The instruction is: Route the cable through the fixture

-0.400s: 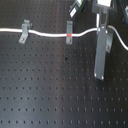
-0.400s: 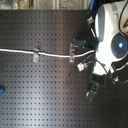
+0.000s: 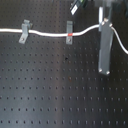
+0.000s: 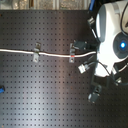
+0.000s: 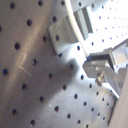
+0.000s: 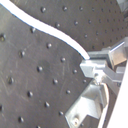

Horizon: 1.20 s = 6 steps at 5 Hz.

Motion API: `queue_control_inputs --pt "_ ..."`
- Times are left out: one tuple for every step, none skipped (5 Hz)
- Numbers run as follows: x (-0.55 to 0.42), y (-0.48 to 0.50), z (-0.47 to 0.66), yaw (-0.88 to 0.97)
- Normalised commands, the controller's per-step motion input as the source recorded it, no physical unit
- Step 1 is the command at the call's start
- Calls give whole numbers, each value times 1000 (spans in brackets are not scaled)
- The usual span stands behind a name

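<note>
Between the pincer fingertips, the white cable

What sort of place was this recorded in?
Most likely a lab bench: a black perforated breadboard table carries small metal clip fixtures, and a white cable runs through them beside a robot arm.

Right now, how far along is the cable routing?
Done: the cable already sits in the first clip and the second clip, red band at the second. In hand: the gripper appears to pinch the cable. Left: the third fixture, which the cable only passes near.
</note>
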Motion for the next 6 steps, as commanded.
queue_control_inputs --pt "178 -91 -386 -437" --pt "147 111 -192 -223" --pt "132 247 41 629" --pt "20 202 104 768" --pt "-28 94 216 891" --pt "-31 9 195 989"
